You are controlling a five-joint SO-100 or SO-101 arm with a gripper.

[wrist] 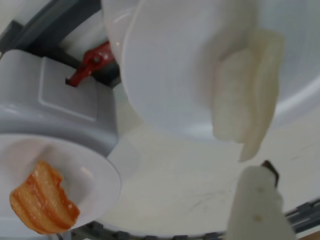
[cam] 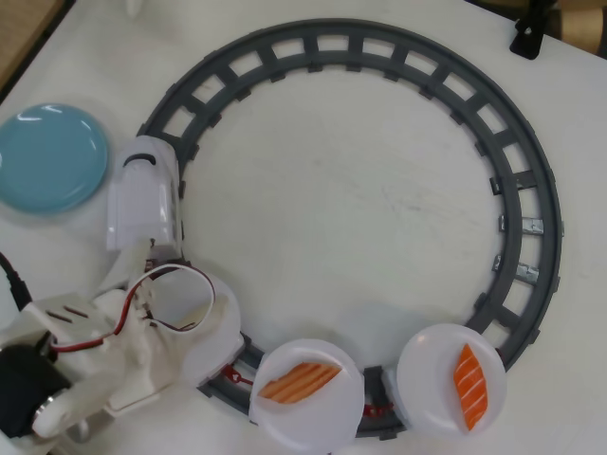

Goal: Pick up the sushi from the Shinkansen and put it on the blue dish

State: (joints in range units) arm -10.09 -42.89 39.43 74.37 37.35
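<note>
Fingers (wrist: 252, 150): wrist view shows one pale fingertip at bottom right, just below the sushi (wrist: 245, 90); the second finger appears to be the blurred pale shape against the sushi's left side, but it's too soft to be sure. They don't look clamped on it yet; no clear contact seen.

Overhead view, left to right:
- blue dish (cam: 49, 156) at far left on the worktop (cam: 360, 209), empty, off the track. It's the drop target, well apart from the plates but near the train nose.
- Shinkansen (cam: 142, 199) just right of the dish, nose pointing far, on the grey track (cam: 379, 52).
- arm (cam: 104, 360) at near left, reaching over the first car behind the train. Its body hides part of that plate and of the sushi from above, so the wrist view shows the piece better.
- two more white plates on the near arc, each with salmon nigiri (cam: 300, 381) and (cam: 470, 373). Not the targets, leave them.

Wrist view: sushi lies on its white plate (wrist: 170, 75), right of centre. A salmon plate sits at lower left, next car along, red coupler (wrist: 90, 62) between the cars.

Judgement: it's at the grasp step, nothing lifted yet. Next call is to get the fingers around the sushi and close on it, then a straight lift, then swing left to the dish. Risk is snagging the plate rim or nudging the car.
</note>
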